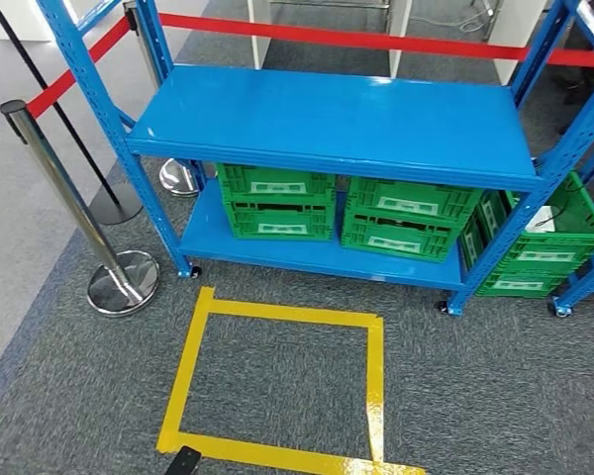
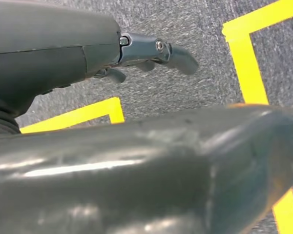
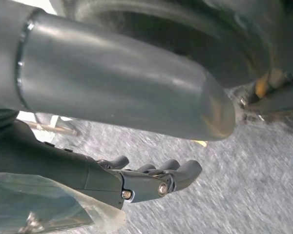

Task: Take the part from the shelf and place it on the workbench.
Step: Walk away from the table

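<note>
A blue metal shelf (image 1: 339, 114) stands ahead in the head view, its top board bare. Two stacks of two green crates (image 1: 279, 203) (image 1: 406, 218) sit side by side on the low board. Another green crate (image 1: 547, 247) to the right holds something white (image 1: 542, 220), too small to identify. My left hand (image 2: 152, 51) hangs over the grey carpet with its fingers stretched out, holding nothing. My right hand (image 3: 152, 180) also hangs above the carpet with its fingers loosely extended, and nothing is in it.
A yellow tape rectangle (image 1: 204, 317) marks the carpet in front of the shelf. A chrome stanchion (image 1: 69, 188) with a round base (image 1: 122, 282) stands at the left. A red belt (image 1: 353, 40) runs behind the shelf. A second blue rack (image 1: 593, 267) adjoins on the right.
</note>
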Robot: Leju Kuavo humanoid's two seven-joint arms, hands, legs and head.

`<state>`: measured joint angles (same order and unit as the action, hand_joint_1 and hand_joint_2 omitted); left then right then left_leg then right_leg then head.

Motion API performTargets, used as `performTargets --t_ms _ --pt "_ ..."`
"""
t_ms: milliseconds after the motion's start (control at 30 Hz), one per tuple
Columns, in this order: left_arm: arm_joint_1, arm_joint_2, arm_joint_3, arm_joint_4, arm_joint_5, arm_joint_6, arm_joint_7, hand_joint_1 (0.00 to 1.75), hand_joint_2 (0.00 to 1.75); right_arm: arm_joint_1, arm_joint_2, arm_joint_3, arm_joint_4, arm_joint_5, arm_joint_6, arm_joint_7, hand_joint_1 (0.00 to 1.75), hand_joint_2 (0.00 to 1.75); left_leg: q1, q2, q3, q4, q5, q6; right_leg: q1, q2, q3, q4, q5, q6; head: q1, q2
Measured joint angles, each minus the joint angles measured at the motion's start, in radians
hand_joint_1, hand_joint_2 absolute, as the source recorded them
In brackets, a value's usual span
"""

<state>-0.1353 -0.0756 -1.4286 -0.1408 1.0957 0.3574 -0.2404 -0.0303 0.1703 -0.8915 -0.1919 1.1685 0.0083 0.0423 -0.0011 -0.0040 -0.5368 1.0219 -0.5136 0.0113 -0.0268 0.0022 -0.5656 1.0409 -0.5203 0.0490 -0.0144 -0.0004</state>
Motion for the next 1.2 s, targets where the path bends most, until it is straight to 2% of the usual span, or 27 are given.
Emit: performTargets --t_ms 100,167,267,300,333,367,400,433,467,500,567,633,667,700,767,800,833,867,900,933,967,1000,1133,1200 --pt "0.001 0.001 0.000 0.000 0.001 0.000 0.000 0.00 0.00 0.001 -0.001 -0.001 0.000 -0.001 0.001 0.000 0.00 0.00 0.001 -0.001 0.000 0.008 -0.007 -0.011 0.001 0.000 0.006 -0.001 -0.007 -0.021 -0.004 0.000" --pt "0.001 0.002 0.000 0.000 0.002 0.000 -0.001 0.00 0.00 0.001 -0.002 -0.002 0.000 -0.001 0.000 -0.001 0.00 0.00 0.003 0.000 -0.020 0.060 -0.038 -0.020 -0.002 -0.002 0.014 -0.004 -0.010 -0.032 -0.010 0.000" --pt "0.002 0.003 0.000 0.000 0.003 0.000 -0.001 0.00 0.00 -0.002 -0.002 -0.004 0.000 -0.001 0.002 -0.003 0.00 0.00 0.005 0.001 -0.117 0.247 -0.109 -0.029 0.001 -0.004 0.022 -0.005 -0.018 -0.045 -0.014 0.000" --pt "0.003 0.003 0.000 0.000 0.003 0.000 -0.001 0.00 0.00 -0.001 -0.002 -0.004 0.000 -0.001 0.002 -0.003 0.00 0.00 0.005 0.001 -0.142 0.284 -0.111 -0.028 0.003 -0.004 0.025 -0.005 -0.021 -0.047 -0.014 0.000" --pt "0.005 0.003 0.000 0.000 0.003 0.000 -0.001 0.00 0.00 0.000 -0.002 -0.004 0.000 -0.001 0.002 -0.003 0.00 0.00 0.004 0.001 -0.152 0.287 -0.093 -0.025 0.005 -0.003 0.030 -0.005 -0.024 -0.048 -0.015 0.000" --pt "0.005 0.003 0.000 0.000 0.003 0.000 -0.001 0.00 0.00 0.000 -0.002 -0.005 0.000 -0.001 0.002 -0.003 0.00 0.00 0.004 0.001 -0.143 0.250 -0.056 -0.020 0.006 -0.002 0.036 -0.005 -0.028 -0.048 -0.014 0.000" --pt "0.006 0.003 0.000 0.000 0.003 0.000 -0.001 0.00 0.00 0.000 -0.002 -0.005 0.000 -0.001 0.002 -0.004 0.00 0.00 0.001 0.001 -0.120 0.186 -0.010 -0.012 0.008 -0.001 0.042 -0.006 -0.033 -0.047 -0.014 0.000" --pt "0.005 0.004 0.000 0.000 0.003 0.000 -0.001 0.00 0.00 0.000 -0.002 -0.005 0.000 -0.001 0.002 -0.004 0.00 0.00 -0.002 0.001 -0.096 0.126 0.022 -0.002 0.009 -0.002 0.045 -0.007 -0.038 -0.045 -0.013 0.000" --pt "0.005 0.006 0.000 0.000 0.003 0.000 -0.001 0.00 0.00 -0.001 -0.002 -0.005 0.000 -0.001 0.002 -0.004 0.00 0.00 -0.007 0.002 -0.074 0.073 0.041 0.006 0.010 -0.001 0.048 -0.008 -0.042 -0.041 -0.012 0.000" --pt "0.004 0.007 0.000 0.000 0.003 -0.001 -0.001 0.00 0.00 -0.001 -0.001 -0.005 0.000 -0.001 0.002 -0.005 0.00 0.00 -0.011 0.002 -0.060 0.041 0.044 0.012 0.009 -0.002 0.048 -0.010 -0.044 -0.037 -0.012 0.000" --pt "0.005 0.007 0.000 0.000 0.003 -0.001 -0.001 0.00 0.00 -0.003 0.000 -0.006 0.000 -0.001 0.002 -0.006 0.00 0.00 -0.014 0.001 -0.051 0.018 0.032 0.016 0.008 -0.005 0.052 -0.017 -0.044 -0.027 -0.013 0.000" --pt "0.009 0.006 0.000 0.000 0.003 -0.001 -0.002 0.00 0.00 -0.003 0.000 -0.006 0.000 -0.001 0.002 -0.007 0.00 0.00 -0.008 0.001 -0.037 -0.005 0.035 0.019 0.010 -0.007 0.052 -0.013 -0.052 -0.018 -0.012 0.000" --pt "0.009 0.006 0.000 0.000 0.003 -0.001 -0.002 0.00 0.00 -0.004 0.000 -0.006 0.000 -0.001 0.002 -0.008 0.00 0.00 -0.004 0.001 -0.028 -0.016 0.037 0.022 0.011 -0.007 0.040 0.011 -0.066 -0.014 -0.010 0.000" --pt "0.008 0.006 0.000 0.000 0.003 -0.001 -0.002 0.00 0.00 -0.004 0.000 -0.006 0.000 -0.001 0.002 -0.009 0.00 0.00 -0.002 0.001 -0.021 -0.024 0.038 0.024 0.012 -0.006 0.014 0.057 -0.088 -0.012 -0.008 0.000" --pt "0.005 0.005 0.000 0.000 0.003 -0.001 -0.002 0.00 0.00 -0.004 0.000 -0.006 0.000 -0.001 0.001 -0.009 0.00 0.00 -0.003 0.001 -0.015 -0.025 0.032 0.029 0.012 -0.004 -0.063 0.184 -0.132 -0.008 -0.006 0.000" --pt "0.006 0.004 0.000 0.000 0.003 -0.001 -0.002 0.00 0.00 -0.003 0.000 -0.006 0.000 -0.001 0.001 -0.009 0.00 0.00 -0.004 0.001 -0.012 -0.025 0.028 0.030 0.013 -0.004 -0.096 0.229 -0.137 -0.007 -0.007 0.000" --pt "0.007 0.004 0.000 0.000 0.003 -0.002 -0.002 0.00 0.00 -0.001 0.000 -0.007 0.000 -0.001 0.001 -0.009 0.00 0.00 -0.004 0.001 -0.007 -0.025 0.024 0.030 0.013 -0.004 -0.113 0.239 -0.120 -0.006 -0.007 0.000" --pt "0.008 0.004 0.000 0.000 0.003 -0.002 -0.002 0.00 0.00 0.000 -0.001 -0.007 0.000 -0.001 0.001 -0.009 0.00 0.00 -0.004 0.000 0.000 -0.024 0.019 0.029 0.013 -0.004 -0.109 0.210 -0.085 -0.007 -0.007 0.000" --pt "0.008 0.004 0.000 0.000 0.004 -0.002 -0.002 0.00 0.00 0.001 -0.001 -0.007 0.000 -0.001 0.001 -0.009 0.00 0.00 -0.004 -0.001 0.008 -0.023 0.013 0.027 0.013 -0.005 -0.088 0.150 -0.037 -0.007 -0.007 0.000" --pt "0.008 0.004 0.000 0.000 0.004 -0.002 -0.002 0.00 0.00 0.000 -0.001 -0.008 0.000 -0.001 0.001 -0.009 0.00 0.00 -0.005 -0.002 0.014 -0.022 0.006 0.024 0.013 -0.005 -0.062 0.086 -0.003 -0.009 -0.006 0.000" --pt "0.008 0.004 0.000 0.000 0.004 -0.002 -0.002 0.00 0.00 -0.001 -0.002 -0.008 0.000 -0.001 0.001 -0.009 0.00 0.00 -0.007 -0.002 0.017 -0.019 0.000 0.019 0.014 -0.004 -0.036 0.032 0.018 -0.013 -0.006 0.000" --pt "0.008 0.004 0.000 0.000 0.005 -0.002 -0.002 0.00 0.00 -0.002 -0.002 -0.008 0.000 -0.001 0.001 -0.009 0.00 0.00 -0.008 -0.001 0.018 -0.017 -0.005 0.014 0.015 -0.003 -0.019 -0.001 0.024 -0.018 -0.007 0.000" --pt "0.006 0.004 0.000 0.000 0.006 -0.001 -0.002 0.00 0.00 0.000 -0.003 -0.009 0.000 -0.001 0.000 -0.009 0.00 0.00 -0.008 0.000 0.019 -0.006 -0.021 -0.003 0.015 -0.002 -0.003 -0.017 0.015 -0.039 -0.014 0.000" --pt "0.006 0.005 0.000 0.000 0.006 -0.001 -0.002 0.00 0.00 -0.001 -0.003 -0.009 0.000 -0.001 0.000 -0.009 0.00 0.00 -0.005 0.001 -0.012 0.066 -0.061 -0.015 0.011 -0.004 0.004 -0.021 0.012 -0.048 -0.018 0.000"
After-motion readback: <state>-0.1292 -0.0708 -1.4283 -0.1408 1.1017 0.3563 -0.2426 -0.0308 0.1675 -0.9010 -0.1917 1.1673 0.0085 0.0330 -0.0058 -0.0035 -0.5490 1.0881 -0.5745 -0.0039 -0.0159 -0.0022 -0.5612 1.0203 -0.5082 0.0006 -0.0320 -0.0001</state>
